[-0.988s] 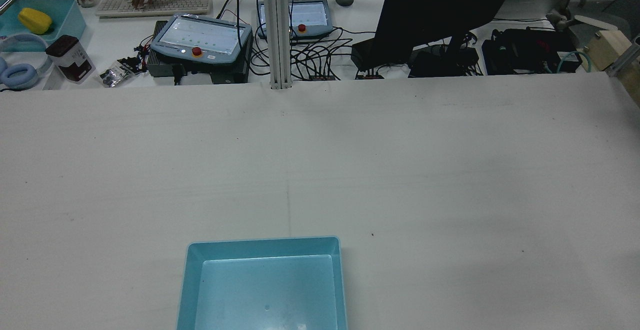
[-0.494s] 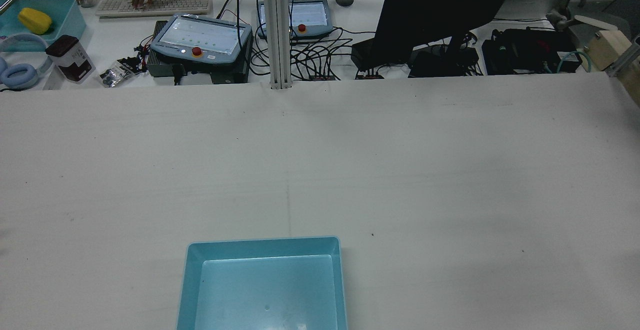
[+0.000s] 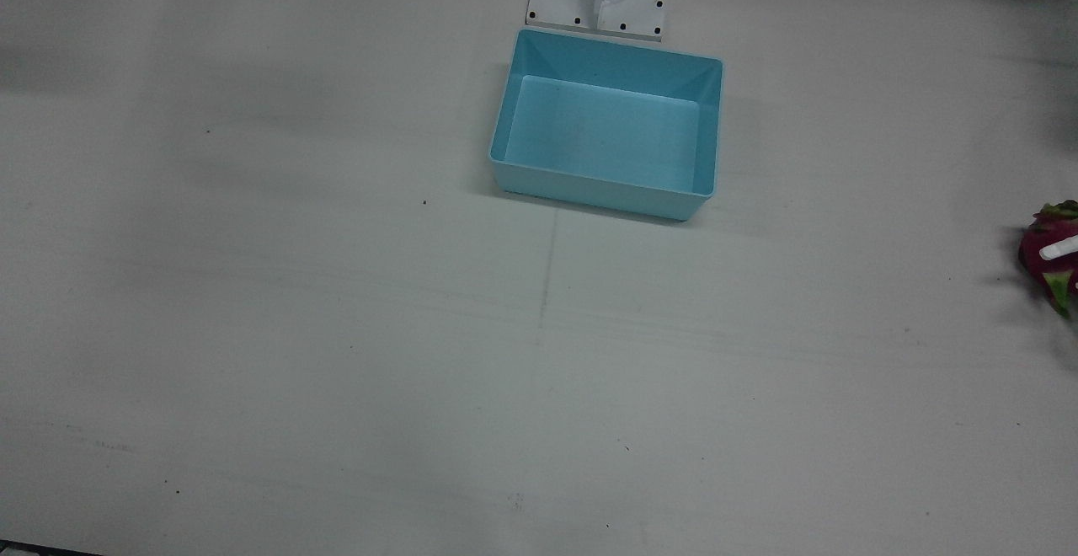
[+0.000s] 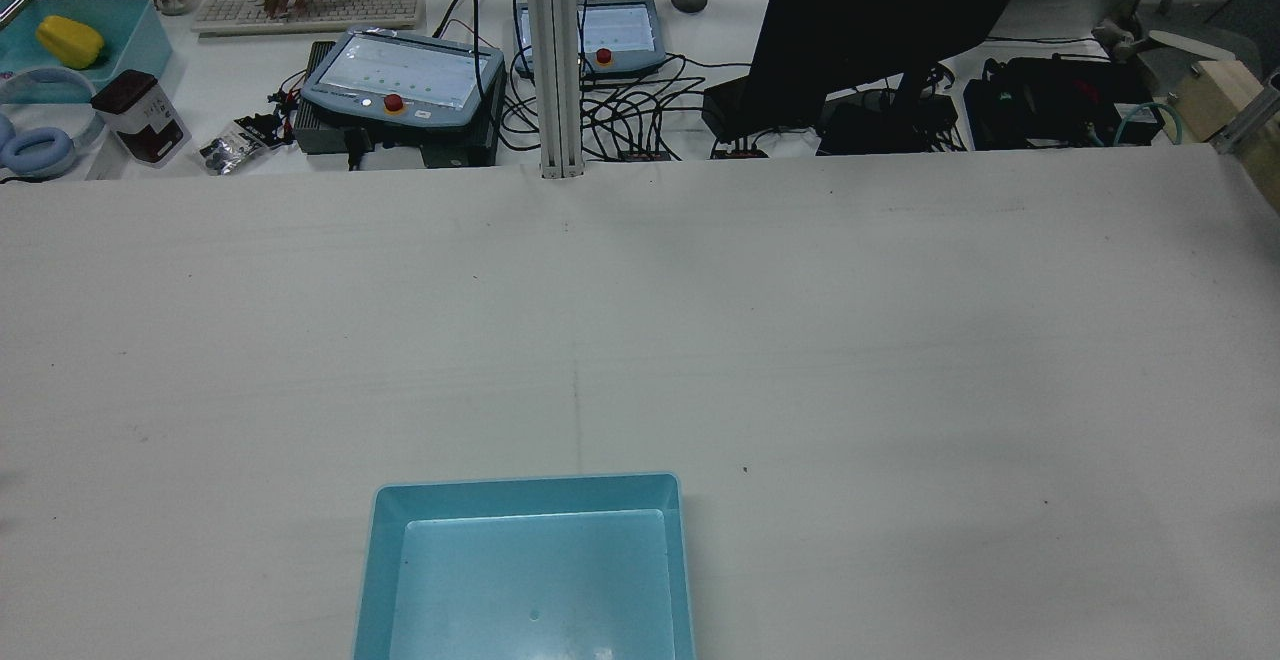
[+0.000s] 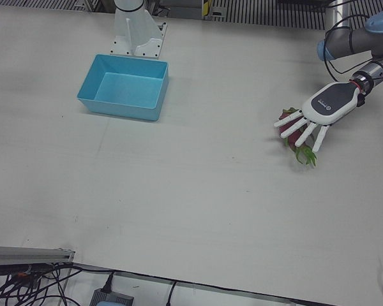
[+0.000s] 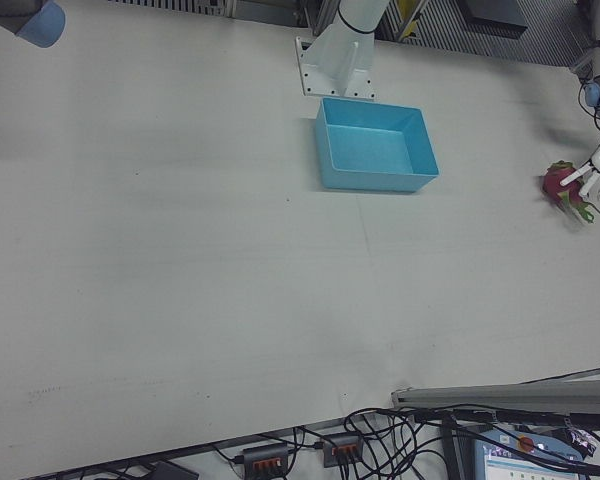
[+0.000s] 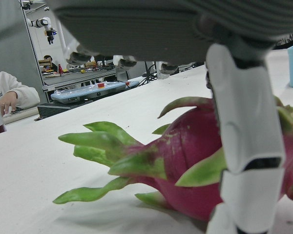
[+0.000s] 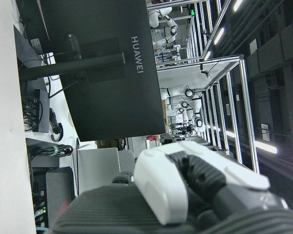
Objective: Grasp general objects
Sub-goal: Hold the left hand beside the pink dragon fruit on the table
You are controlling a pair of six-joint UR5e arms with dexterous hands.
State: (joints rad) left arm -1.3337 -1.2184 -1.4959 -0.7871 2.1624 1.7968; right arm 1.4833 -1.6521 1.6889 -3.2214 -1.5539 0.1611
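Rear view compared with the two preceding rear frames: no change found on the bench. Blue tray in the same place at the lower centre, empty. No arm and no object inside that frame, apart from a faint shadow at the far left edge.

Current activity confined to the far right of the front views. Dragon fruit lying on its side on the bench, well apart from the tray; at the right edge in the front view, right of centre in the left-front view. Left hand positioned beside it, tilted nearly sideways, fingers spread wide and draped over the fruit. One finger crosses the front of the red skin in the left hand view; contact cannot be confirmed. No closure, no lift: nothing held.

Right hand shown only in part by its own camera, which faces a monitor in the background. Posture cannot be told; nothing seen in it.

Assessment: grasp at the pre-closure stage. Likely next requirement: curl the fingers round the body of the fruit, not the green scales, which look too slender to bear a grip. Rolling on the rounded body noted as a risk.
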